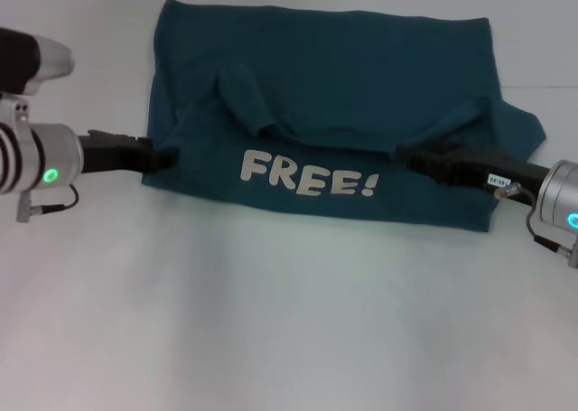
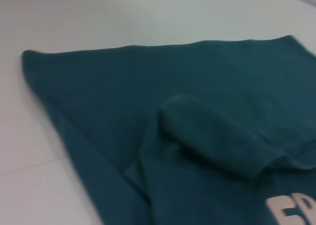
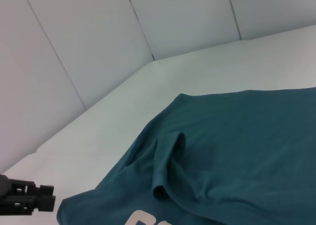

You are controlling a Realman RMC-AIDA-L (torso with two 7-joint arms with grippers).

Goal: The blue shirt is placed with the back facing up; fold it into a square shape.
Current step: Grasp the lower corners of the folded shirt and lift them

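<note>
Pincers at shirt edges

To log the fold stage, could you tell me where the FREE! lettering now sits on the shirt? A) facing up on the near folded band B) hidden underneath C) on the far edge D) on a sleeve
A: the pale FREE! lettering faces up on the near folded band of the blue shirt, between the left gripper and the right gripper.

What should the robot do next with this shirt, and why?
Probably fold inward: the left gripper and right gripper sit at opposite sides of the blue shirt, which is still a wide band showing the lettering, not a square.
</note>
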